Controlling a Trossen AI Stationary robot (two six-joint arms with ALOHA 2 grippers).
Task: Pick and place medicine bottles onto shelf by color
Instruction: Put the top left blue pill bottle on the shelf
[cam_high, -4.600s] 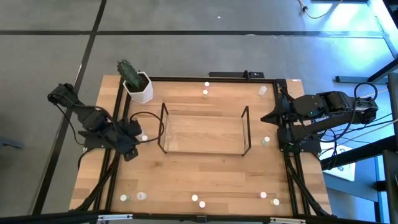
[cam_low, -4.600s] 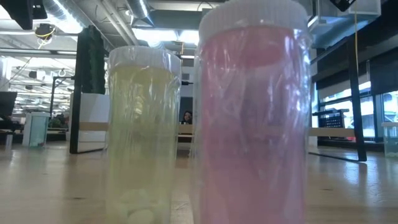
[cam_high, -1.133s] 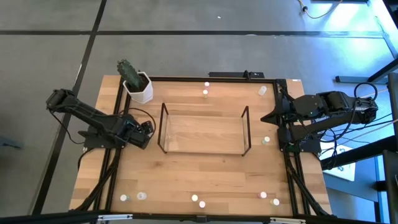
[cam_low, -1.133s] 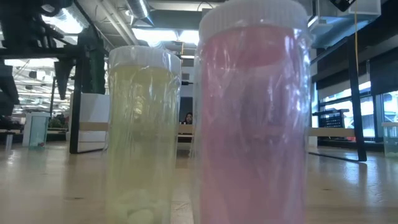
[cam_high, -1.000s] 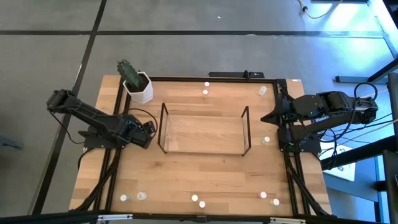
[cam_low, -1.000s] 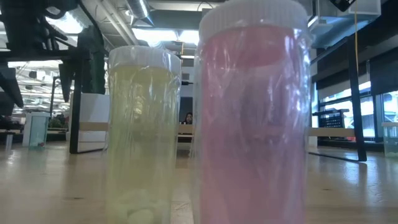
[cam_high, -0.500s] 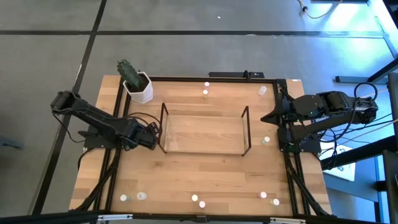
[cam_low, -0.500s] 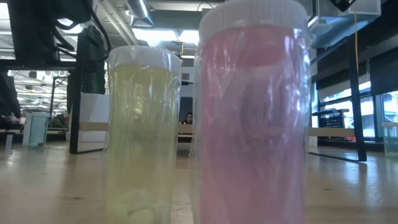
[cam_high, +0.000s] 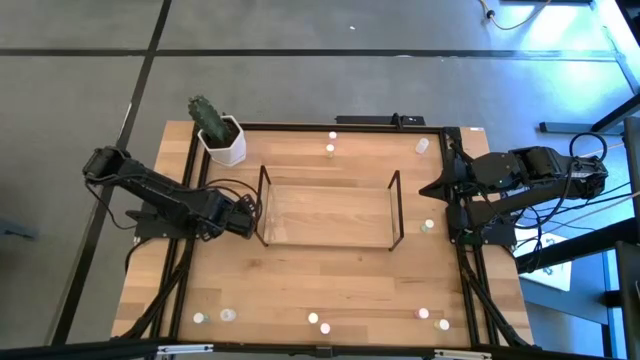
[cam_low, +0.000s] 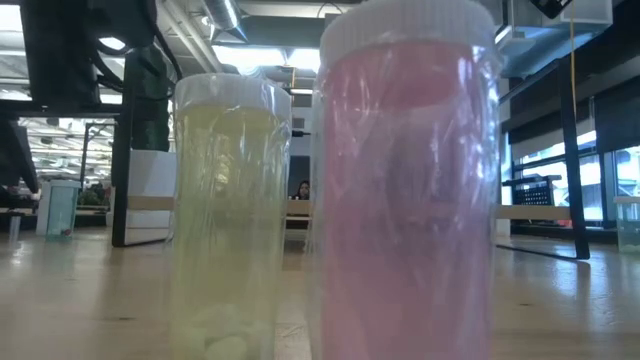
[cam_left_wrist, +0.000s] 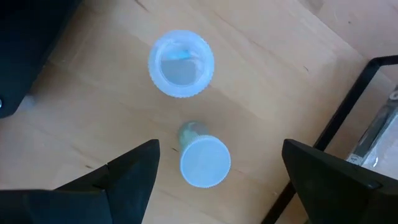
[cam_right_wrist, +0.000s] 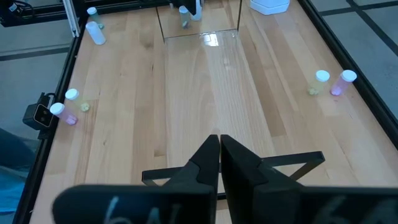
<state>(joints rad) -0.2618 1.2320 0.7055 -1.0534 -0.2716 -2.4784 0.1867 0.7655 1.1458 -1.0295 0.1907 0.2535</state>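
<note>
Bottles lie scattered on the wooden bench around the clear shelf, which sits mid-bench. From above, ten can be counted: two by the far edge, one lying at the far right corner, one beside the shelf's right end, and six along the near edge. Two more bottles stand below the left gripper, just beside the shelf's left end; its jaws are spread wide on either side of the nearer one, holding nothing. Right gripper waits at the right edge, jaws closed and empty. One white plant pot stands at the far left corner.
</note>
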